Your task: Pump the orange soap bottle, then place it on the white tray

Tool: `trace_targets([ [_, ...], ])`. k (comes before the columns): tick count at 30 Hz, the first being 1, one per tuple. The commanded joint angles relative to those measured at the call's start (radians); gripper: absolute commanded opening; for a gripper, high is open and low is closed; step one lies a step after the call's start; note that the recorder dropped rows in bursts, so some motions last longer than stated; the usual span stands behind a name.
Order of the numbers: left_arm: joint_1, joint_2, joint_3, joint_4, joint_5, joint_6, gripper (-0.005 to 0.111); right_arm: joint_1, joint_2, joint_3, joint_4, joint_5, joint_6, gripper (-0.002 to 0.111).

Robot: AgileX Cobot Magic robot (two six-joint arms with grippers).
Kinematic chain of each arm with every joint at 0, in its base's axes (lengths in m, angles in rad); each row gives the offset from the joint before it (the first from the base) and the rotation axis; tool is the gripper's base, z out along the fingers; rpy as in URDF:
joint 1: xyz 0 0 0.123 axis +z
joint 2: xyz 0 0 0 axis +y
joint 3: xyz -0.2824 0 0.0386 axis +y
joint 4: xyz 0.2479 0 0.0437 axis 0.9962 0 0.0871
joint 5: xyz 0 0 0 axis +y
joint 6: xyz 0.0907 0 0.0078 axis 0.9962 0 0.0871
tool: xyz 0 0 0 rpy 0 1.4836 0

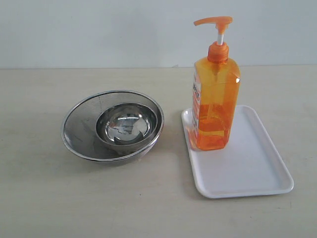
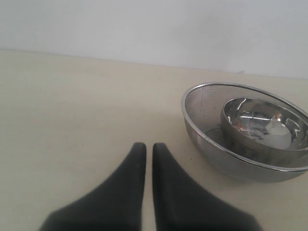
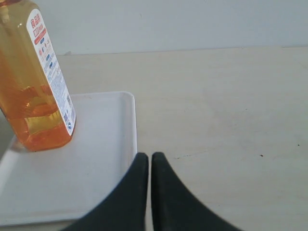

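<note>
- We see the left tool (image 2: 149, 147) in its wrist view with its two dark fingers (image 2: 130, 183) drawn almost together, leaving only a thin slit between the tips. It grips nothing and touches none of the things, with the pale surface (image 2: 72, 106) beyond it.
- Near that tool but clear of it stands a mesh steel bowl (image 2: 202, 115), and a smaller polished steel bowl (image 2: 260, 120) is nested inside it.
- The right tool (image 3: 150, 156) is likewise closed to a narrow slit, with nothing between its fingers.
- Its tips show just beside the long rim of the white tray (image 3: 96, 159), where tray and surface meet. We cannot tell whether they touch either one.
- The orange soap bottle (image 1: 214, 106) stands upright on the white tray, with its base inside the rim. In the exterior view it occupies the far left part of the tray.
- Its orange pump head (image 1: 214, 22) sits raised on the white stem, and the spout points left in the exterior view.
- In the right wrist view we find the bottle well apart from the right tool, with its white-and-red label (image 3: 50, 72) turned toward that camera. Liquid fills only the lower part of the bottle.
- In the exterior view the tray lies to the right of the nested bowls, and a strip of bare surface separates them.
</note>
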Motion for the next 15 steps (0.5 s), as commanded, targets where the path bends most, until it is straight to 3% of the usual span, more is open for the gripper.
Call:
trace_targets([
  [1, 0.003, -0.003, 0.004, 0.002, -0.002, 0.0, 0.005, -0.001, -0.006, 0.0, -0.003, -0.004, -0.003, 0.0],
  [15, 0.003, -0.003, 0.004, 0.002, -0.005, 0.0, 0.005, -0.001, -0.006, 0.0, -0.003, -0.004, -0.003, 0.0],
])
